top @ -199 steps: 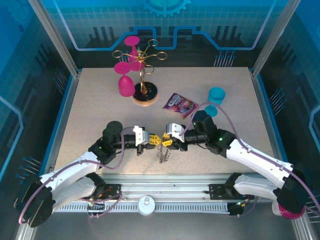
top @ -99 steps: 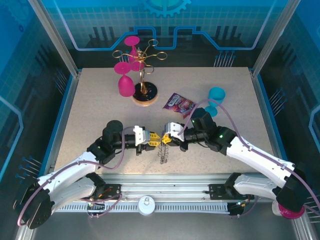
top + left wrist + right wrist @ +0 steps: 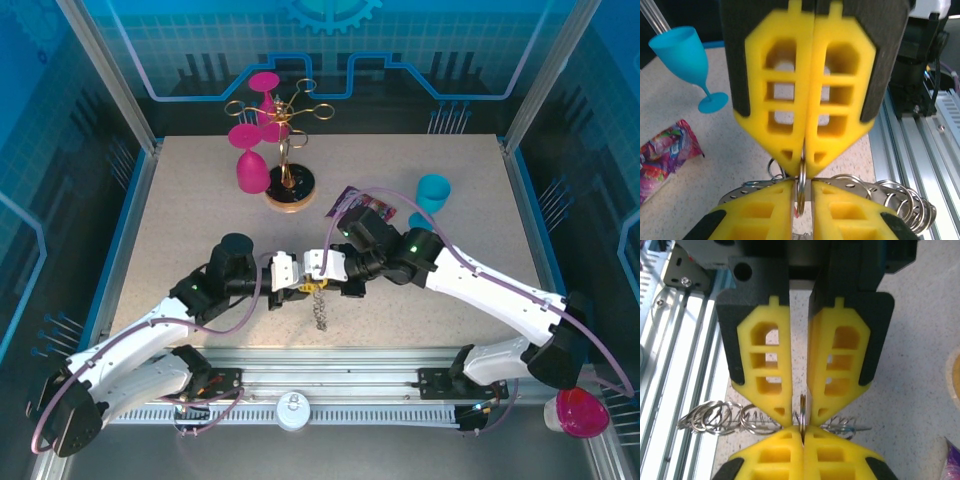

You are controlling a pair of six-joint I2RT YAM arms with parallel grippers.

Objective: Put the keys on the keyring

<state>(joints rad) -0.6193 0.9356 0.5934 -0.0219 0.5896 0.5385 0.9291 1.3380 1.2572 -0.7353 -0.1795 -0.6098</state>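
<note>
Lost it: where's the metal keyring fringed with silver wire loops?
Top view, front centre: the keyring hangs where the right gripper, shut on it, meets the left gripper.

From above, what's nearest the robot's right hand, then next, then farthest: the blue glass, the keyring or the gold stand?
1. keyring, dangling right at the right hand.
2. gold stand, farther back, slightly left.
3. blue glass, far back on the right.

Bright, even light from overhead falls on the table (image 3: 180,200), leaving only short soft shadows under the arms. In the wrist views the nearest yellow pads (image 3: 765,215) look blurred, while the keyring (image 3: 725,417) loops glint and the aluminium rail (image 3: 670,365) glares pale.
</note>
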